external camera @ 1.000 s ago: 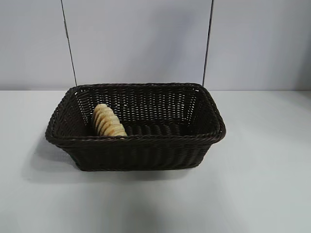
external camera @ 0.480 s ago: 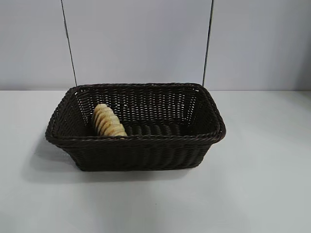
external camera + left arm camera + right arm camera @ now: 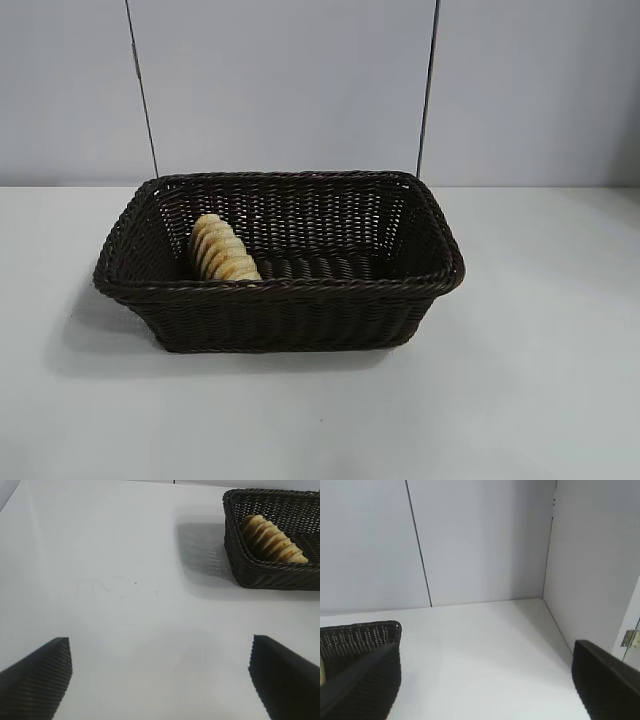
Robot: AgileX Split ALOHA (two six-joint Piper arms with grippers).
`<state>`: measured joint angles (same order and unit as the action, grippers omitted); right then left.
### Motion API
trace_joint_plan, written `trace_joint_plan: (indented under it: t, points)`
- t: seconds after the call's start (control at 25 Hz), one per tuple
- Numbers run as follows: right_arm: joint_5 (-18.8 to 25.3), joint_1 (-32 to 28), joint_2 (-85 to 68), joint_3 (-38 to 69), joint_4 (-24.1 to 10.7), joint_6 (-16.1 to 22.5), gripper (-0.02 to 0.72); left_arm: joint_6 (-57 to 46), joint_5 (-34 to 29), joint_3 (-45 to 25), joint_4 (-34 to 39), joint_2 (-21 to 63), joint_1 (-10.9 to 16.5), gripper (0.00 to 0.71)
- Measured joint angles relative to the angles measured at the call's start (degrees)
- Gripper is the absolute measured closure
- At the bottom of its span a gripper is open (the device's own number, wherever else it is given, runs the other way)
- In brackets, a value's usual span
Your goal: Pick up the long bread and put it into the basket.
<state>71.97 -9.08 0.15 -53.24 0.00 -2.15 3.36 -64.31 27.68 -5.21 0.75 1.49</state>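
Nearest the exterior camera lies a broad stretch of the white table (image 3: 320, 420), smooth and matte, with a few faint specks. On it, a little left of centre, stands the basket (image 3: 280, 315), dark brown wicker with a braided rim and sloping sides, casting a soft shadow to its left. The long bread (image 3: 222, 250) already lies inside it, in the left part, leaning up against the left wall with its ridged stripes showing above the near rim. Neither arm appears in this view. In the left wrist view the left gripper (image 3: 160, 672) hovers over bare table well apart from the basket, its two dark fingers spread wide with nothing between them. The right gripper (image 3: 485, 690) likewise has its fingers far apart and empty, one finger overlapping a basket corner. Behind the table rise pale grey wall panels (image 3: 280, 90) divided by thin dark vertical seams.
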Motion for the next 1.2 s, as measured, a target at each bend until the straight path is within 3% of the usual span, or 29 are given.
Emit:
trace_joint_plan:
  t: [0.64, 1.2]
  points:
    - [-0.3, 0.0, -1.5, 16.5, 0.0, 0.0, 0.041, 0.0, 0.0, 0.0, 0.0, 0.0, 0.0, 0.015]
    - [-5.2, 0.0, -1.5, 24.2, 0.5, 0.0, 0.041, 0.0, 0.0, 0.0, 0.0, 0.0, 0.0, 0.015]
